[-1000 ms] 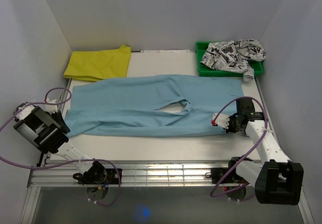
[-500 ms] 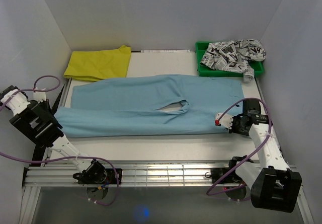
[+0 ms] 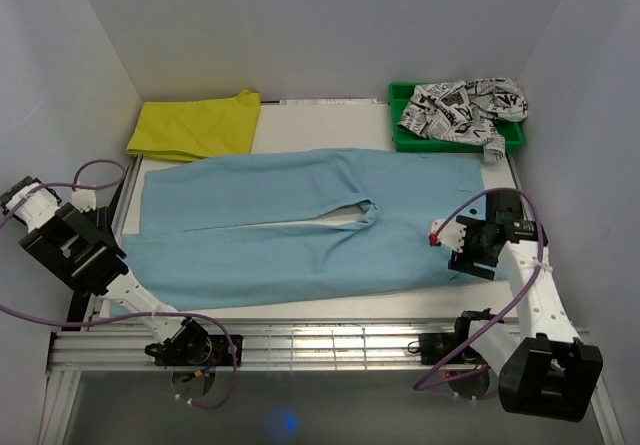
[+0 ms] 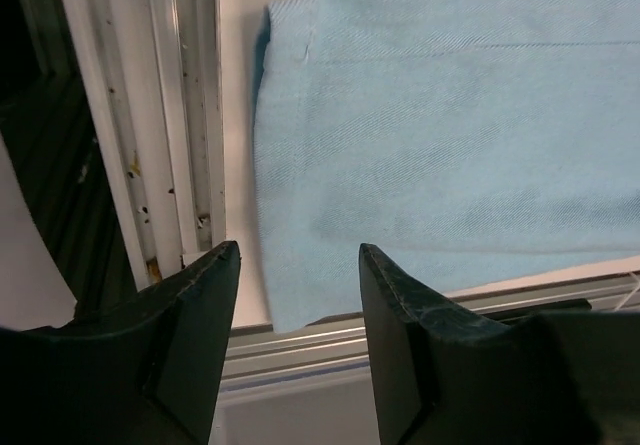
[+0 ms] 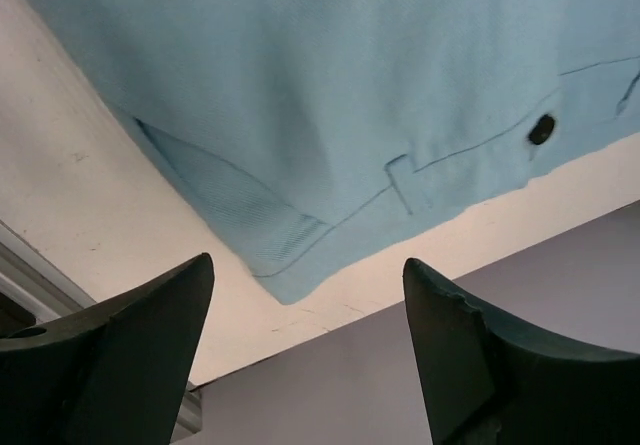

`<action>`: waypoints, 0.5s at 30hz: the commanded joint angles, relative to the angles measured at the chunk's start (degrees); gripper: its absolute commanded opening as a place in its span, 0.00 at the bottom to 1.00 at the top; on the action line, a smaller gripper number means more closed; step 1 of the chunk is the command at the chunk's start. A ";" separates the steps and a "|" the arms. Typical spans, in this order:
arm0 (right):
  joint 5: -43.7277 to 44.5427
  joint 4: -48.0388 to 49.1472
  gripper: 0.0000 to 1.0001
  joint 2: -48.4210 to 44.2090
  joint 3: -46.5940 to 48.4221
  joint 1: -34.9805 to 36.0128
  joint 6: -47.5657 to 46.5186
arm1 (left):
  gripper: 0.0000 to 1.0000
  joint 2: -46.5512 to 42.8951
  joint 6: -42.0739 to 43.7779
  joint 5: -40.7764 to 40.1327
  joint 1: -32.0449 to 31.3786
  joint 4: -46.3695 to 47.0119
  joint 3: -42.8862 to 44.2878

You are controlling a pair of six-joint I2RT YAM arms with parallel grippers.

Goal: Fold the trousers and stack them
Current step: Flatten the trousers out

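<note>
- Trousers of plain light blue lie flat across the table, waist toward my right arm and legs toward my left, with a thin wedge of bare table showing between the two legs.
- Writing: the black-on-white printed garment heaped in the green tray at the far right corner carries print too small to read. I can make out no label on the trousers or on the yellow garment.
- My left fingers are spread apart with nothing between them. They hang above the hem corner of the near leg.
- That hem runs just beside the metal rail along the table's left edge, and its near corner reaches the table's front edge.
- My right fingers are spread wide and hold nothing. They hang above the near corner of the waistband.
- A dark button and a belt loop show on that waistband. A narrow band of bare table lies between the waist edge and the table's right edge.
- Open room: a strip of bare table lies between the near leg and the front rail, wider toward my right arm.
- More bare table lies at the far middle, between the yellow garment and the tray.
- The far leg lies near the yellow garment's near edge, and the waist's far corner lies near the tray.
</note>
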 commanded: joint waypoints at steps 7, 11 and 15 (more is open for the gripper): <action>-13.60 -9.65 0.86 23.56 30.70 1.89 13.61 | 0.58 -9.72 2.22 8.50 -4.24 -0.37 -1.34; -13.61 -4.83 0.67 30.52 33.47 4.08 23.45 | 0.48 -12.88 1.80 12.91 -8.54 1.10 -9.50; -9.66 4.13 0.50 35.10 31.98 5.50 31.72 | 0.39 -13.95 -2.42 11.15 -11.53 7.17 -18.56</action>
